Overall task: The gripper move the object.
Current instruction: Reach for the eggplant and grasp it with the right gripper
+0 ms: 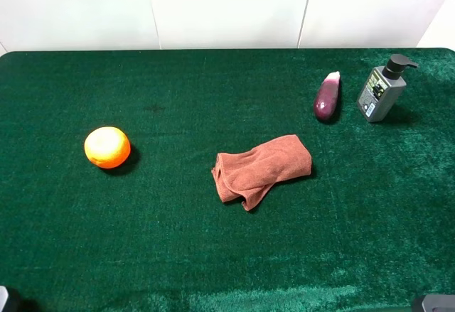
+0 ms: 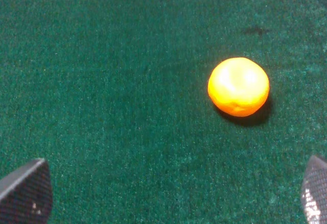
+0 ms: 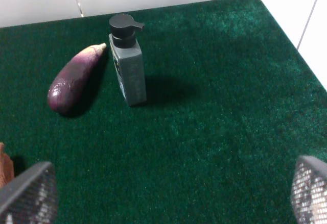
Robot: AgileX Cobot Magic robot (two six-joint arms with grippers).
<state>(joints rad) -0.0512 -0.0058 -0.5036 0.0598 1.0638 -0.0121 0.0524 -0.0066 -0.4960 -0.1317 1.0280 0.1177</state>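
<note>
An orange [image 1: 107, 146] lies on the left of the green table; it also shows in the left wrist view [image 2: 238, 86]. A rust-brown folded cloth [image 1: 261, 170] lies in the middle. A purple eggplant [image 1: 327, 97] and a grey pump bottle [image 1: 382, 89] stand at the back right, and both show in the right wrist view, eggplant [image 3: 74, 77] and bottle [image 3: 128, 63]. My left gripper [image 2: 172, 191] is open and empty, well short of the orange. My right gripper [image 3: 171, 191] is open and empty, well short of the bottle and eggplant.
The green felt table [image 1: 178, 241] ends at a white wall at the back. Its right edge shows in the right wrist view [image 3: 286, 40]. A corner of the cloth [image 3: 4, 165] shows at that view's edge. Only small bits of the arms show at the exterior view's lower corners.
</note>
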